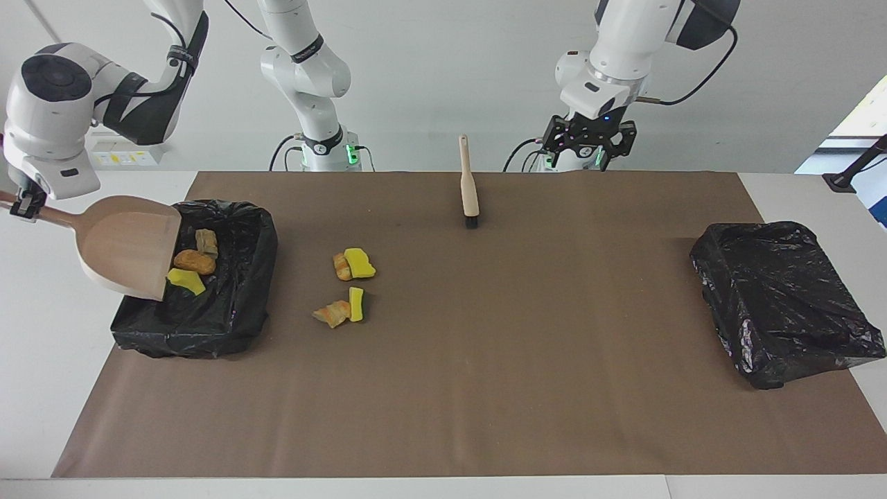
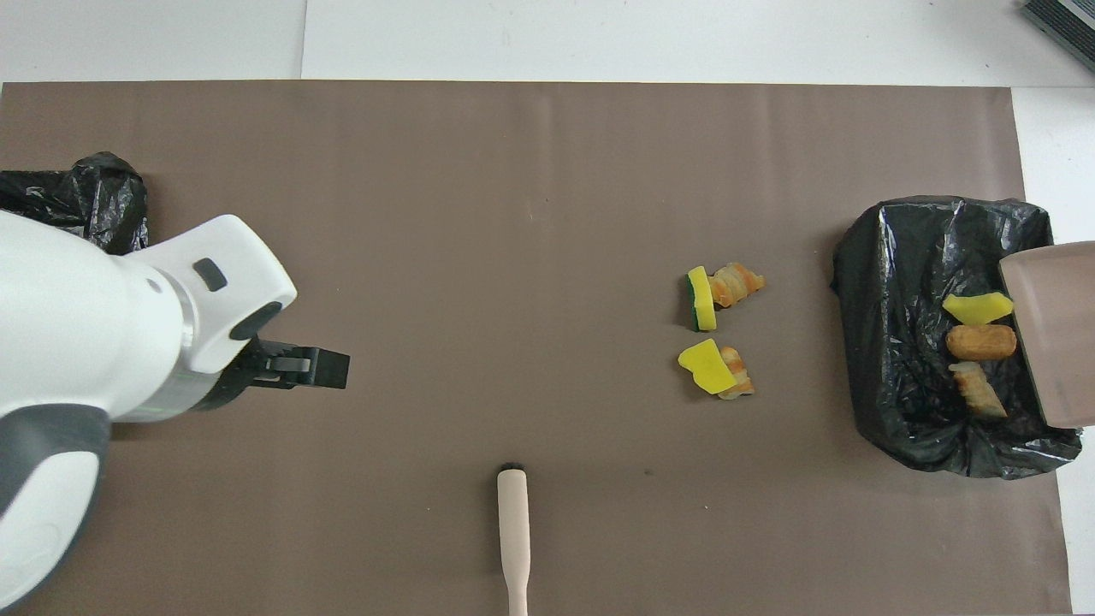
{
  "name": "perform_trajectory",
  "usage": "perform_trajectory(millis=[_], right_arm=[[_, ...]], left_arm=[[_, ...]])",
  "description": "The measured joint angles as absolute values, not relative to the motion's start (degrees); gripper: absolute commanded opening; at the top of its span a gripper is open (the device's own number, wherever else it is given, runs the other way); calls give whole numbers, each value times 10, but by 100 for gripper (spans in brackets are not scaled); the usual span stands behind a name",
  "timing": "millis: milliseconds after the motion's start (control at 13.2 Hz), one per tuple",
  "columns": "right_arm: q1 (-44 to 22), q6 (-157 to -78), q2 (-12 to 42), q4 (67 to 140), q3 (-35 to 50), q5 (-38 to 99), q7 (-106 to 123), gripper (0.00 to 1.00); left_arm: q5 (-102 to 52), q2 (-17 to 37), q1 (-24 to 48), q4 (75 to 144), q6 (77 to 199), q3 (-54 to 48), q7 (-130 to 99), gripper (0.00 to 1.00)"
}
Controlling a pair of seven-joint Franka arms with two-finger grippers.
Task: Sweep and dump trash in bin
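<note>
You have seven small trash chunks: three yellow spongy, four orange-brown bread-like. Two black-lined bins, one beige dustpan, one wooden-handled brush

A brown mat covers most of the white bench. A second bag-lined tray sits at the left arm's end of the mat.
</note>
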State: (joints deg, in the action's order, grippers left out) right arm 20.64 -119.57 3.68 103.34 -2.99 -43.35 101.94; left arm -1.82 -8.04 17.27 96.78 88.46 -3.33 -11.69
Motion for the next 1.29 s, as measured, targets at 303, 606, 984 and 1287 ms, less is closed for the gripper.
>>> perform_trajectory(millis=[303, 606, 984, 1287], right_arm=[[206, -1194, 9, 1021, -27, -434, 1029, 0], [206, -1117, -31, 992, -11, -368, 1009, 0], [205, -1005, -39, 977, 77, -285, 735, 0], [195, -988, -35, 982, 222, -233, 403, 0]], left_arm=[[-14, -46, 101, 870, 814, -32, -40, 100], [-14, -26, 58, 837, 802, -30, -6, 100], [-14, -28, 47, 834, 799, -28, 9, 100], [-14, -29, 47, 834, 794, -28, 8, 100]])
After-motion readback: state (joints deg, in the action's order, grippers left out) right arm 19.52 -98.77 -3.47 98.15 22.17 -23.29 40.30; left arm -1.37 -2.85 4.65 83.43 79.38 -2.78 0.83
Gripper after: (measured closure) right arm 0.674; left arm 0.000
